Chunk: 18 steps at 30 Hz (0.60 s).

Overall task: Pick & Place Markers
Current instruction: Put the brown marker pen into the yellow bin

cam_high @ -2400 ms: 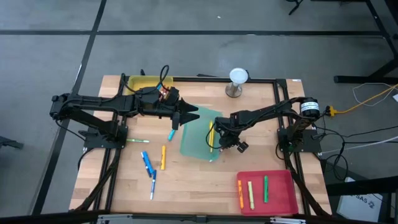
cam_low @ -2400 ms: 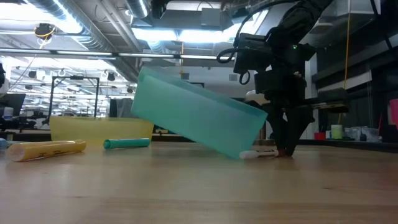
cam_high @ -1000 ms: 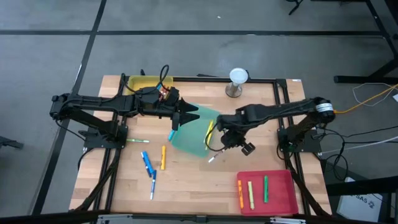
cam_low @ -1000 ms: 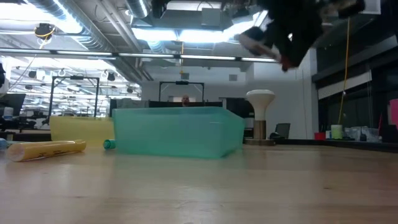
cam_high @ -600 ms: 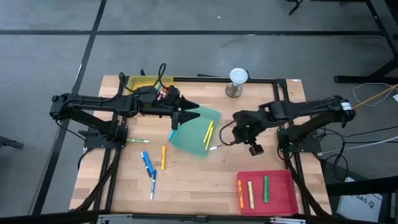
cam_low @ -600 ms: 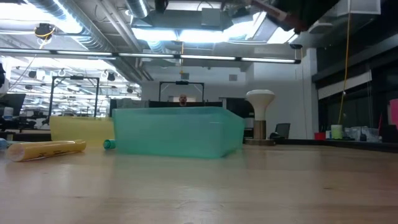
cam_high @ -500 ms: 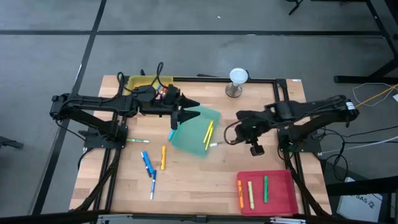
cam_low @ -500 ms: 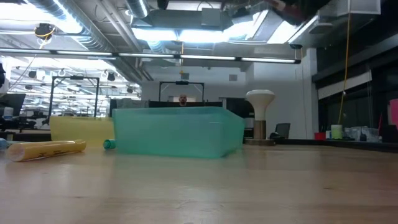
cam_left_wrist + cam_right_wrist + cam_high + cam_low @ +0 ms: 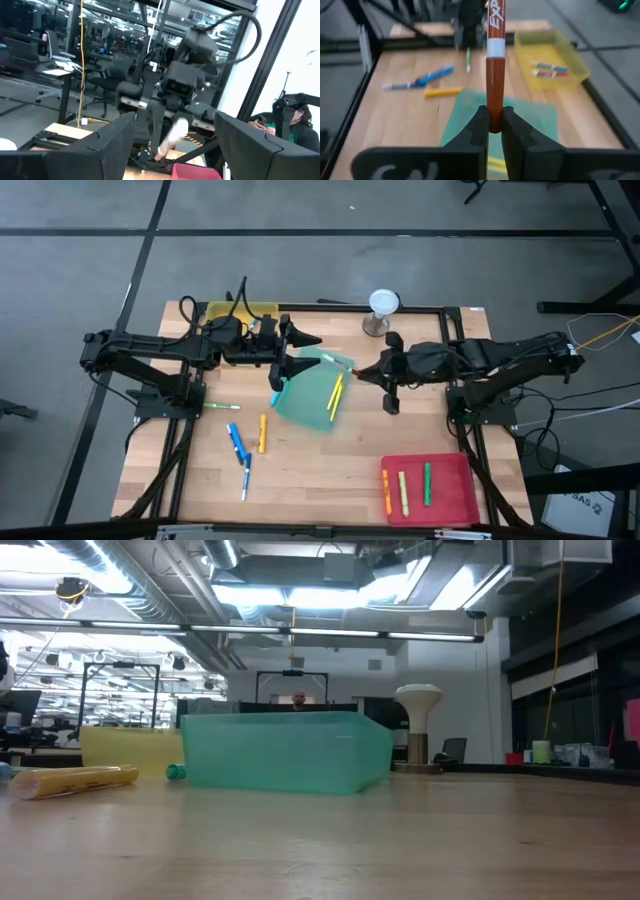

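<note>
My right gripper (image 9: 368,372) hangs high over the table's middle, just right of the green tray (image 9: 312,392), shut on a white-barrelled marker (image 9: 496,30) with a red-brown end. My left gripper (image 9: 303,352) stands open above the tray's left edge, holding nothing. A yellow marker (image 9: 335,392) lies in the green tray, and a teal one (image 9: 275,395) lies beside its left wall. Several more markers lie loose on the wood at the near left, among them a blue one (image 9: 237,445) and an orange one (image 9: 263,432). Neither gripper shows in the low view. My right gripper pinches the marker's red-brown end (image 9: 493,102) between its two fingers. The fingers come from the table's right, slanting a little downward. The marker runs on along them, its white barrel sticking out past the fingertips toward the left arm. It is lifted clear of the table.
A yellow tray (image 9: 240,310) with markers sits at the far left. A red tray (image 9: 448,498) at the near right holds three markers. A white-topped stand (image 9: 383,310) rises at the far edge. Bare wood lies between the green and red trays.
My right gripper has risen with the marker, out of the top of the low view. It has drawn toward the table's far side and rolled, so the marker now points toward the left arm. My left gripper has tipped upward and rolled over the tray's edge.
</note>
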Each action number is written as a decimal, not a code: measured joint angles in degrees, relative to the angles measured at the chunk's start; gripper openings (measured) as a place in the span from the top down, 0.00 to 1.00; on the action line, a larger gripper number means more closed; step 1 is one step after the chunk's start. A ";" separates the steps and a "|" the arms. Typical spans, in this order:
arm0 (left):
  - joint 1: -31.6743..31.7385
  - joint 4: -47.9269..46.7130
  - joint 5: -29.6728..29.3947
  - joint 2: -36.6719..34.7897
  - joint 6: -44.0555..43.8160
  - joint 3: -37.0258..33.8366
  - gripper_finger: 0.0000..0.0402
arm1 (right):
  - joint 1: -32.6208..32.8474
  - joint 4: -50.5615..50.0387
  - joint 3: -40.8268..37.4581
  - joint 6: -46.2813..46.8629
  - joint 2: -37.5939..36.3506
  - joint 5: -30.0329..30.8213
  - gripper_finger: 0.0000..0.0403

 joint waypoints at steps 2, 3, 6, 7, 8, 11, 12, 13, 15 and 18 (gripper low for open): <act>0.00 0.00 -0.02 0.00 0.00 0.00 0.34 | 0.00 2.35 0.00 -0.07 0.01 1.77 0.93; 0.00 -0.02 -0.06 0.00 0.00 0.00 0.34 | 0.00 3.62 0.00 -0.12 0.03 2.42 0.93; 0.00 0.04 -0.59 0.00 -0.02 0.00 0.34 | -0.02 8.38 0.00 -0.31 0.10 2.95 0.93; 0.00 0.08 -1.26 0.00 -0.02 0.00 0.34 | -0.02 10.59 0.00 -0.37 0.36 2.98 0.93; -0.01 0.28 -2.17 0.00 -0.02 0.00 0.34 | -0.02 12.62 0.00 -0.54 0.49 2.97 0.93; 0.00 1.29 -4.51 0.00 0.42 0.00 0.34 | -0.04 17.67 -0.01 -1.42 1.11 2.95 0.93; 0.00 2.07 -4.64 0.00 0.92 0.00 0.34 | -0.12 19.09 0.00 -1.48 1.26 2.98 0.93; 0.00 3.26 -4.72 0.00 1.57 0.00 0.34 | -0.15 19.79 0.00 -1.45 1.35 3.21 0.93; 0.00 5.49 -4.74 0.00 2.79 0.02 0.34 | -0.21 21.61 0.00 -1.31 2.27 3.47 0.93; -0.01 7.40 -4.70 0.00 3.75 0.02 0.34 | -0.26 23.62 -0.02 -1.43 3.87 3.86 0.93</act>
